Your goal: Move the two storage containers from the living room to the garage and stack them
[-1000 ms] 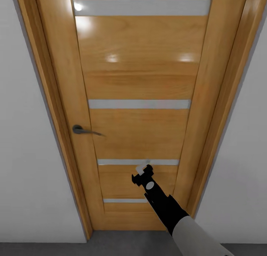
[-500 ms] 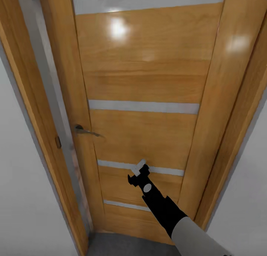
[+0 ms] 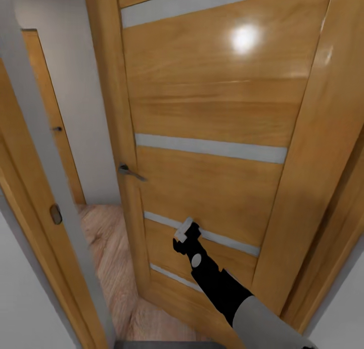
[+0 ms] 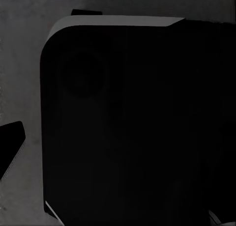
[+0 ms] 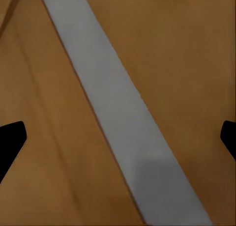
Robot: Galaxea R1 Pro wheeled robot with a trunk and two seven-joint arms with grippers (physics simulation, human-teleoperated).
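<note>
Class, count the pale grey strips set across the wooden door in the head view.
4. One strip crosses the door at the top, one mid-height, one by the right gripper, one lowest. Others may lie outside the picture.

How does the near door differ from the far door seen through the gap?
The near door is swung partly open and has grey horizontal strips; the far door looks shut and plain. The near door carries a lever handle; the far door's handle is too small to make out. Both are tan wood.
</note>
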